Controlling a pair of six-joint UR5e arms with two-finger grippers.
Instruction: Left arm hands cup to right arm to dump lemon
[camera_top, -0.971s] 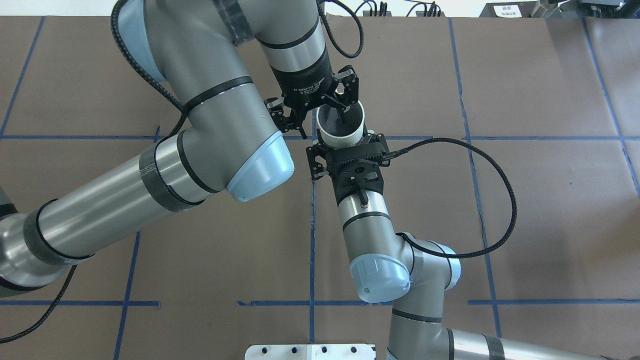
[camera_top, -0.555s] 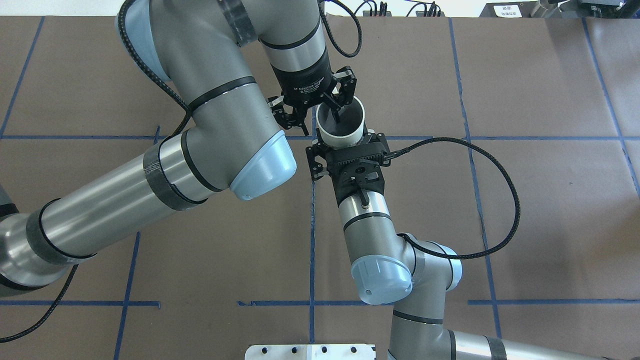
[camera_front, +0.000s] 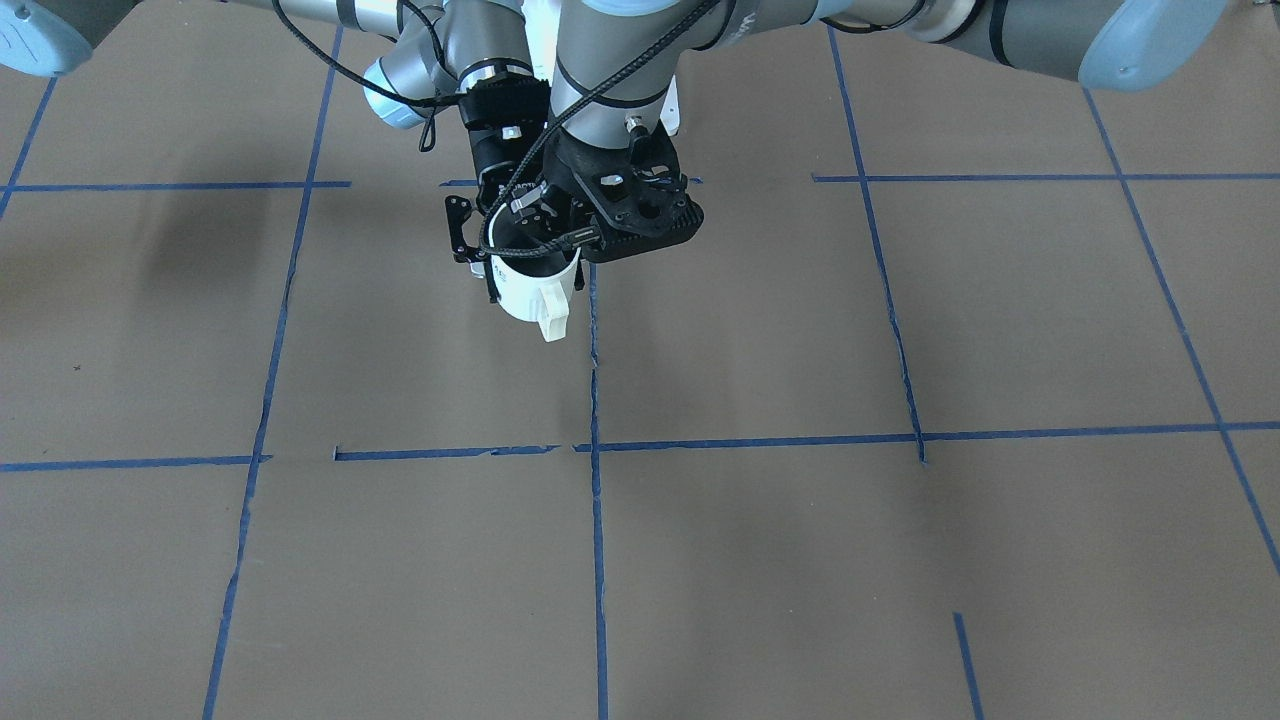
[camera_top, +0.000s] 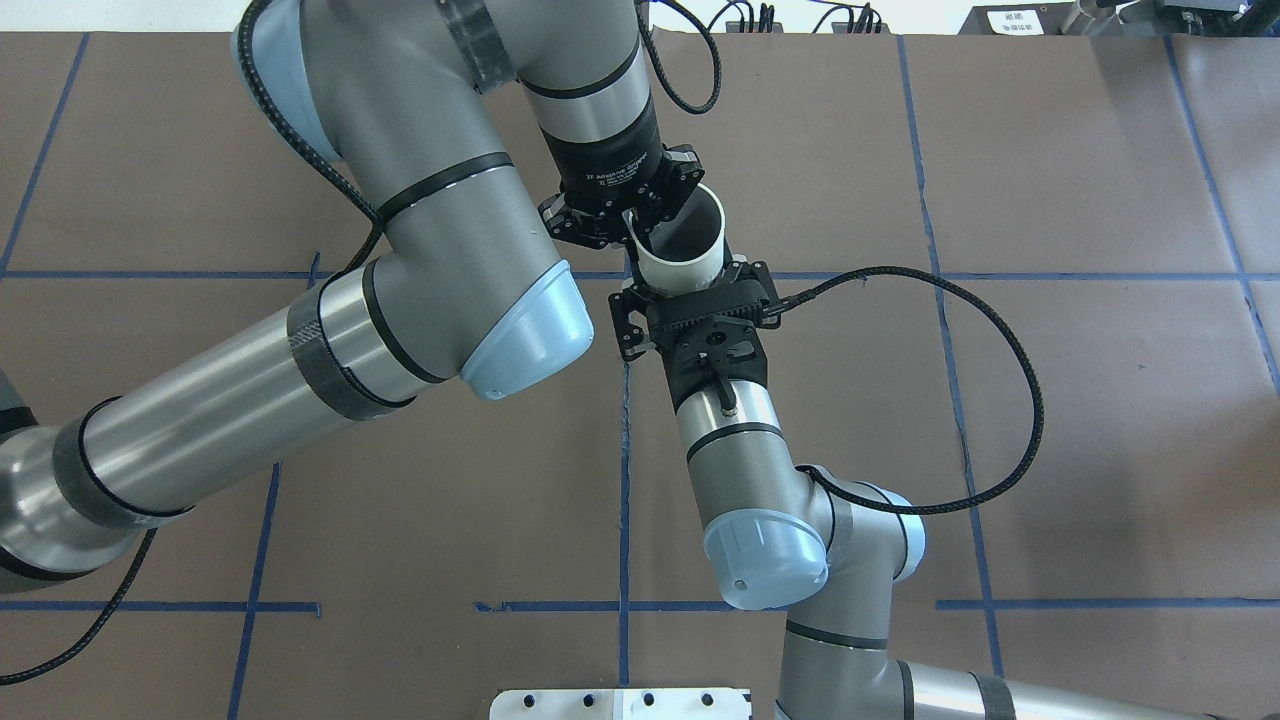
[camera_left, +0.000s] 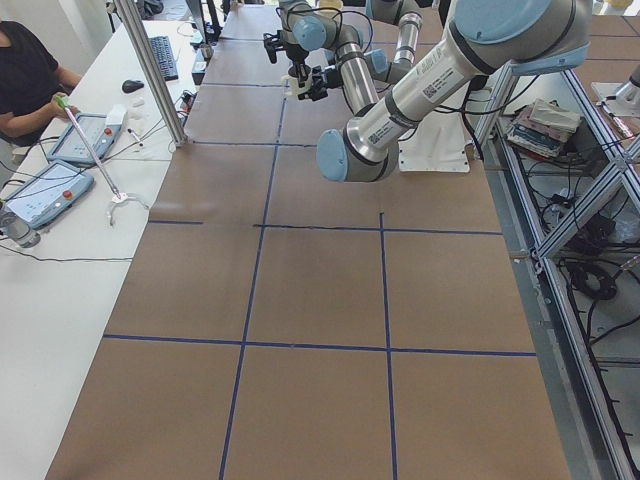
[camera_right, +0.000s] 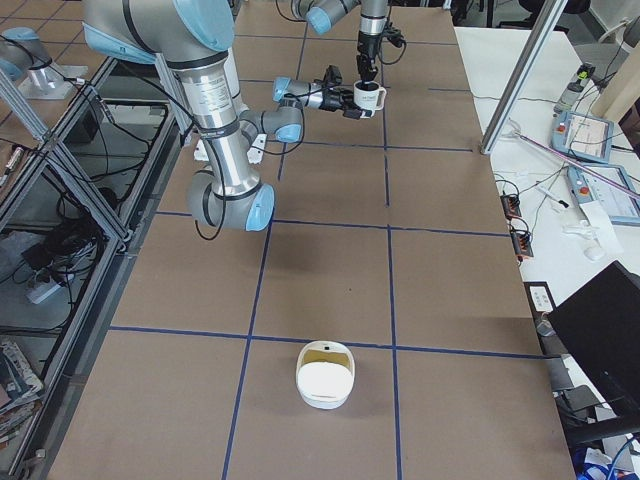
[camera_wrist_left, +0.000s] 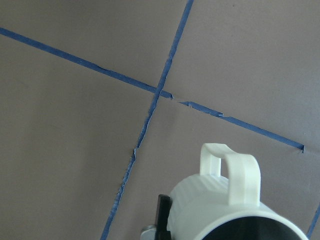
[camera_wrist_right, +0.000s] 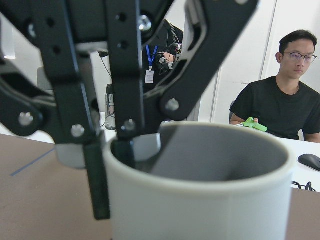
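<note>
The white cup (camera_top: 685, 262) is held in the air above the brown table, mouth up, with its handle (camera_front: 552, 320) pointing away from the robot. My right gripper (camera_top: 690, 285), the black one with round holes, comes in level from the robot's side and is shut on the cup's body. My left gripper (camera_top: 635, 228), marked ROBOTIQ, comes down from above and is shut on the cup's rim, one finger inside and one finger (camera_wrist_right: 97, 190) outside. The cup also shows in the left wrist view (camera_wrist_left: 210, 210) and the exterior right view (camera_right: 370, 97). The lemon is hidden; only the grey inside shows.
Blue tape lines (camera_top: 625, 480) divide the brown table into squares. A white lidded container (camera_right: 325, 373) sits on the table toward its end on my right. An operator (camera_wrist_right: 280, 105) sits across the table, with tablets and cables on the side bench (camera_left: 50, 190).
My left gripper's fingers, open astride the cup's rim before, have closed onto the rim. The right gripper and the cup have barely moved.
</note>
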